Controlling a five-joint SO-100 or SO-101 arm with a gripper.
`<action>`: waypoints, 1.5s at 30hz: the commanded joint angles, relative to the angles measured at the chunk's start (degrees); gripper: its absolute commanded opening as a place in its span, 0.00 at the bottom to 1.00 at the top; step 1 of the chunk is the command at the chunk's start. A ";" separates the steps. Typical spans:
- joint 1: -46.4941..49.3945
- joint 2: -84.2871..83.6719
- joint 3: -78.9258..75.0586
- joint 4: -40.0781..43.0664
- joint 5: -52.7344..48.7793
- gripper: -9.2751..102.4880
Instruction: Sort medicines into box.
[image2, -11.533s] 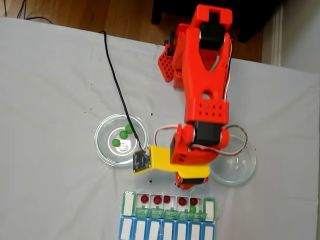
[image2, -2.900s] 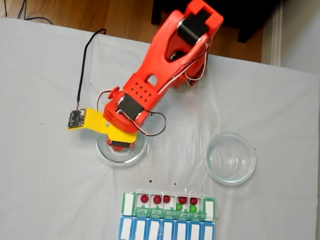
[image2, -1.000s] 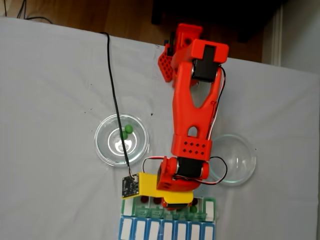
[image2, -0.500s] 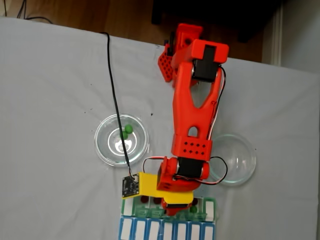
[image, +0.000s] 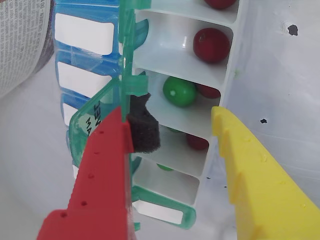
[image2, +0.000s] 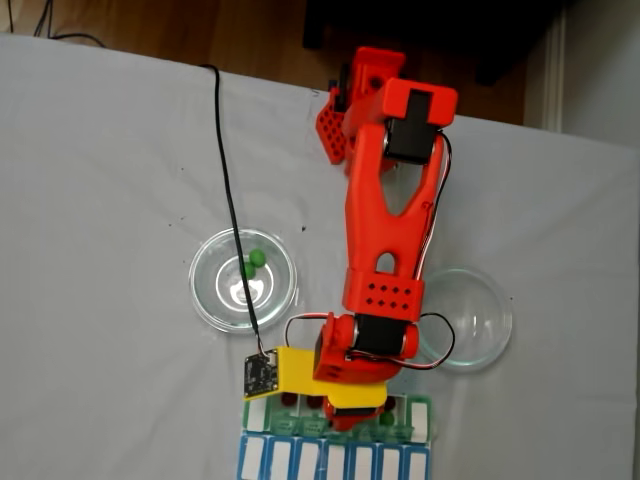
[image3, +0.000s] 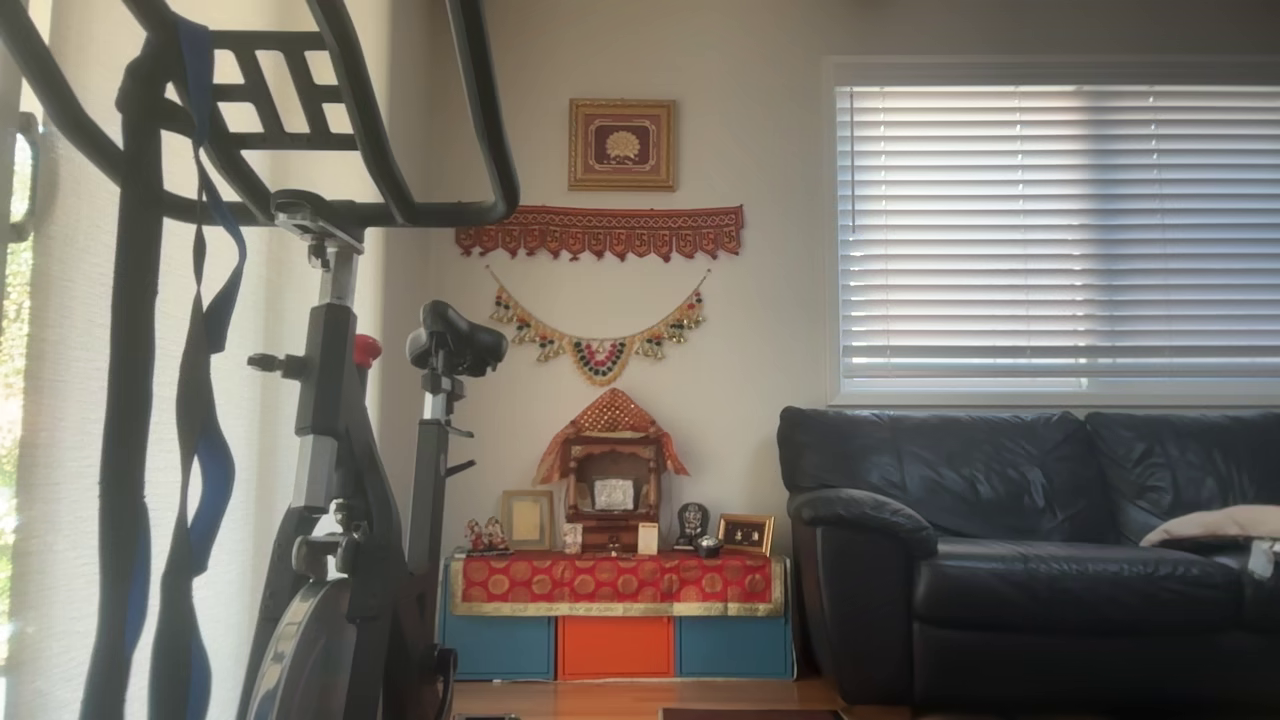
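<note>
Two jaws: gripper (image: 172, 117) wide apart, red left, yellow right in the wrist view, nothing held.
Green ball (image: 179, 91): resting in a white compartment, straight beyond the open jaws.
Box (image: 216, 107): long axis running near to far between the jaws.
Fixed view: gripper over box (image2: 424, 420); two green balls in left dish (image2: 212, 301).

Two glass dishes (image2: 243, 280) (image2: 470, 318), blue-lidded organiser row (image2: 335, 462)
</note>
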 joint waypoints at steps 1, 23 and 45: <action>0.18 8.00 -0.26 0.79 -1.05 0.13; 18.02 30.59 18.37 8.61 -19.60 0.10; 31.90 19.16 13.36 19.95 -39.64 0.10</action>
